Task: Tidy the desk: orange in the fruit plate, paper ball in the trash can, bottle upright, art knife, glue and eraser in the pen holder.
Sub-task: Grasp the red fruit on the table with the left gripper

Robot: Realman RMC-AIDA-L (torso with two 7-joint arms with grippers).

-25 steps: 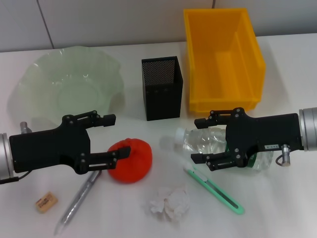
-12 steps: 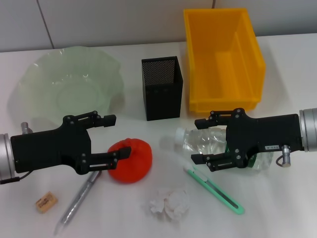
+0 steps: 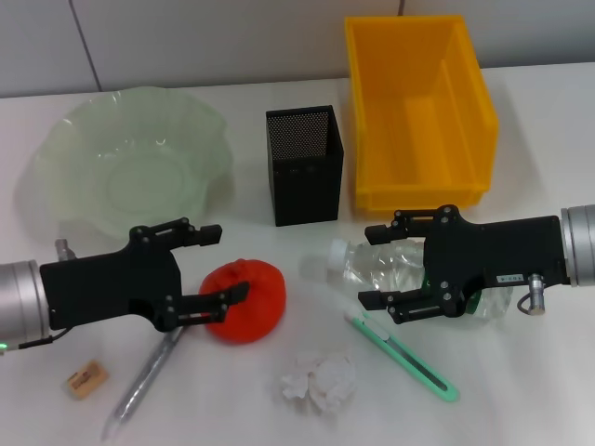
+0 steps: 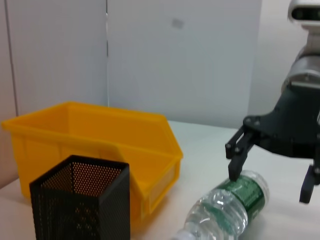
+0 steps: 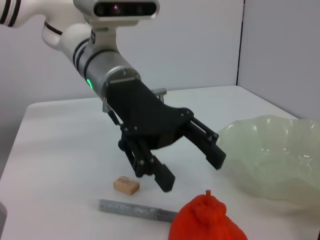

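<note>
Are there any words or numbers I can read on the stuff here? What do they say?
None can be read.
Bottle: green label, print too blurred.
Eraser: dark marks, too small.
Right gripper: small white tag, unreadable.

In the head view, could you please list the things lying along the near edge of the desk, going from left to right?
Eraser → grey pen-shaped glue stick → crumpled paper ball → green art knife.
</note>
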